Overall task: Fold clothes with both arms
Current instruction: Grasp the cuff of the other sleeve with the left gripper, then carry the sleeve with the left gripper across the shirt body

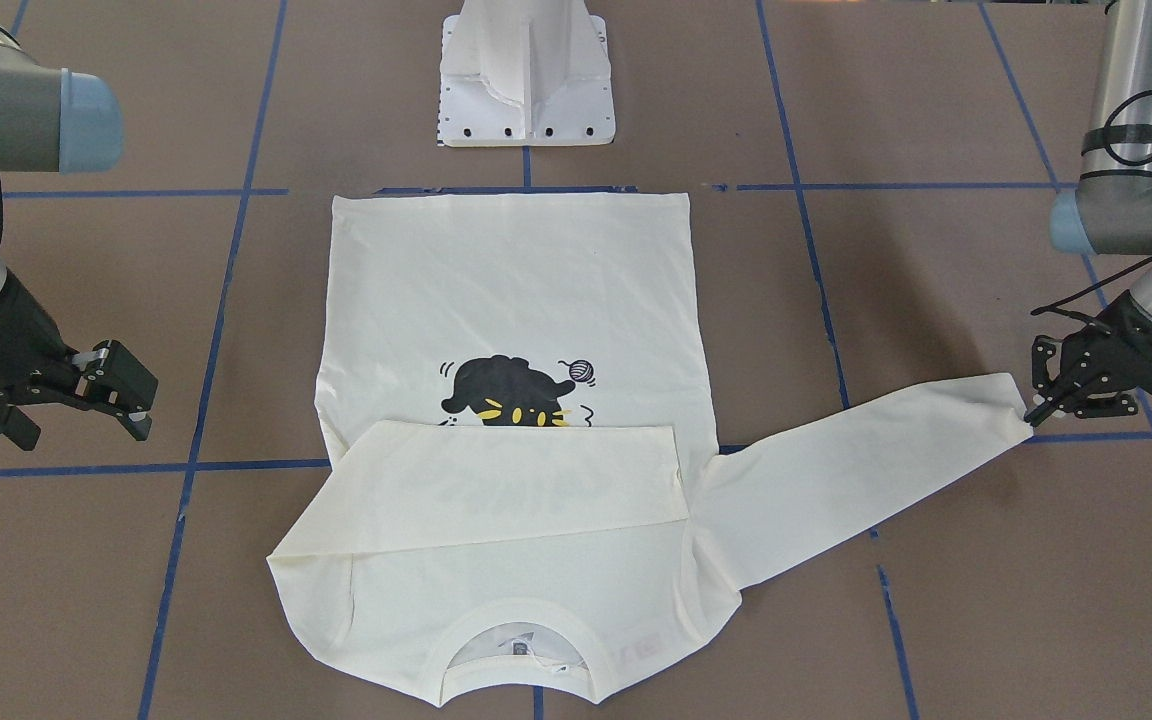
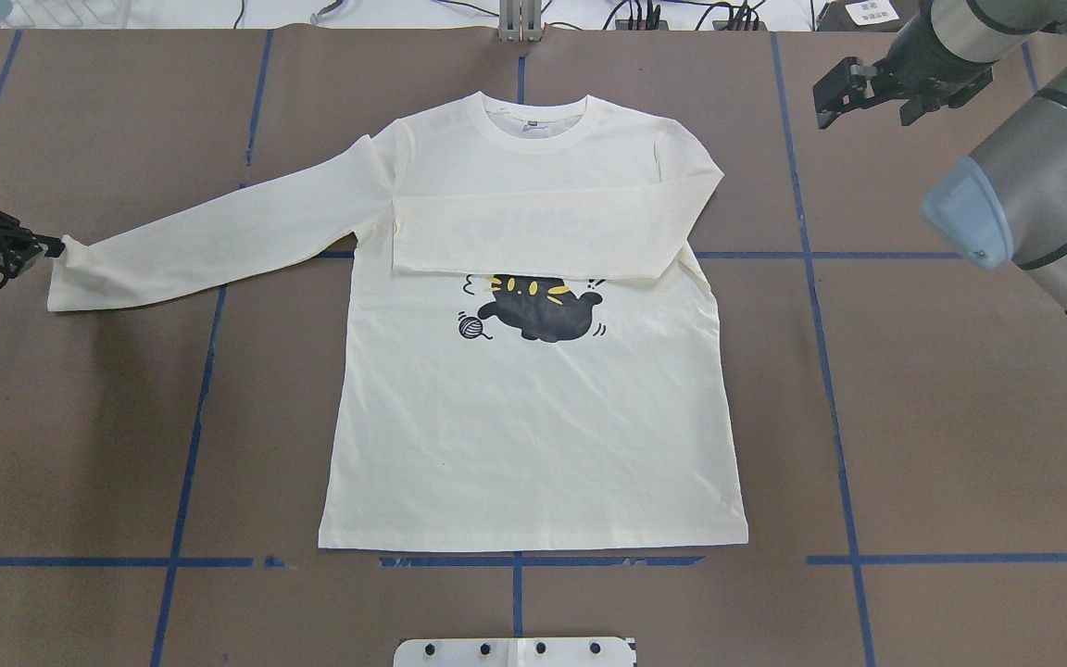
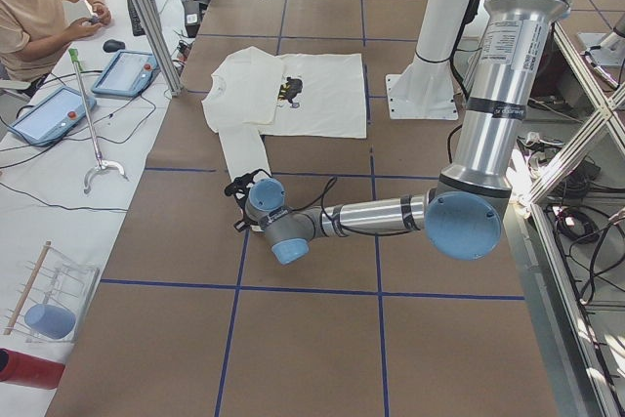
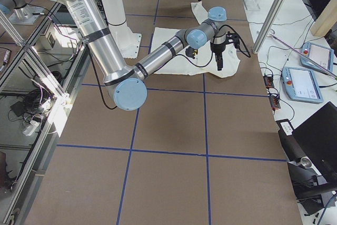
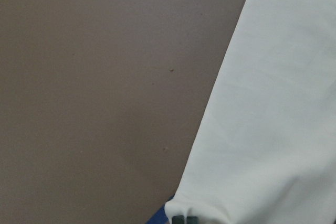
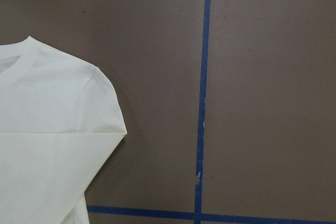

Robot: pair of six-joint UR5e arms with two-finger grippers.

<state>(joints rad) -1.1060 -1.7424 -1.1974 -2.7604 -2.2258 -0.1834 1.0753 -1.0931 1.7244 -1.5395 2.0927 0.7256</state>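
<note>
Cream long-sleeved T-shirt with black cat print point(image 2: 533, 417) flat, print up, on brown blue-taped tabletop point(image 2: 960, 417). One sleeve folded across chest; other stretched out sideways, cuff pinched in left claw point(image 2: 50, 246), jaws closed. Right claw point(image 1: 136, 400) parted, empty, hovering well clear of shirt.

A brown table top point(image 2: 960, 417) runs the length of the room, squared off by blue tape lines point(image 1: 136, 192). A white flared pedestal base point(image 1: 526, 75) stands bolted on it. Along the white side bench point(image 3: 39, 192) a man in a tan T-shirt point(image 3: 34, 17) sits, head bent over something small in his hands. Beside him lie two blue-edged tablet pendants point(image 3: 124, 72), a long grey grabber stick point(image 3: 86, 119), and a red cylinder point(image 3: 24, 370) near the end.
</note>
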